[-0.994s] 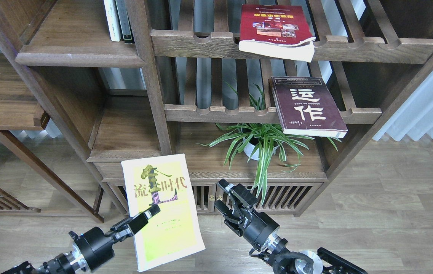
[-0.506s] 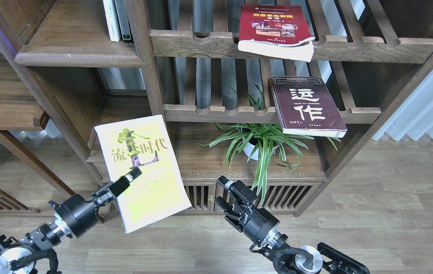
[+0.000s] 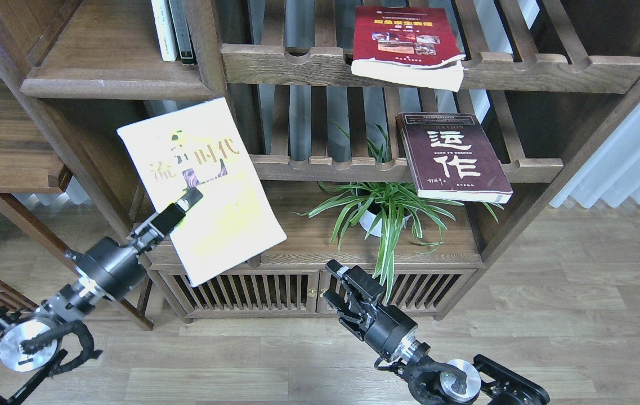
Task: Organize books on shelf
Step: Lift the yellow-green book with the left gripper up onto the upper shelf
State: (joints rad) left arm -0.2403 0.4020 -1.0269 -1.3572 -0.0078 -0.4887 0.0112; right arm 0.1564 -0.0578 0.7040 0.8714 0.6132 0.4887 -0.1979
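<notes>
Our left gripper (image 3: 183,203) pinches the yellow-green paperback (image 3: 201,185) by one edge; it may pivot and clip the shelf (image 3: 111,87) lip. Right gripper (image 3: 345,289) idle, seemingly parted.

Upper left, the solid shelf (image 3: 111,84); a book (image 3: 201,185) hangs just below it, in front of the bookcase, clamped in the left gripper (image 3: 182,205). Right, two books (image 3: 407,45) (image 3: 452,157) lie on slatted racks (image 3: 545,70), one above the other. The plant (image 3: 387,211) sits below, the right gripper (image 3: 348,287) before it.
</notes>
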